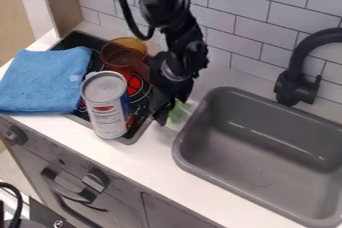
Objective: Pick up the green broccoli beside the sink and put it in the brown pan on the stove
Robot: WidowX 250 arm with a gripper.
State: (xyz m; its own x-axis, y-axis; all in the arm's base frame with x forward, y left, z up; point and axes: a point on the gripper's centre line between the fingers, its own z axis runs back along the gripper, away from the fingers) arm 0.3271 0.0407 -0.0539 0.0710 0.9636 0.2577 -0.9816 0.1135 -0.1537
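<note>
One claw (166, 112) at one green object (176, 114)

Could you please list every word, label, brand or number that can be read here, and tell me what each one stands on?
There is no text that can be read.
Can: a red mark and fine print, too small to make out.
Blue cloth: a small pale patch, no legible wording.

Green thing (177, 113) with a pale, see-through part beside it — partly hidden, exact shape unclear. Located just left of the sink (267, 132) in view, near its rim — can't tell whether upright or tilted.
</note>
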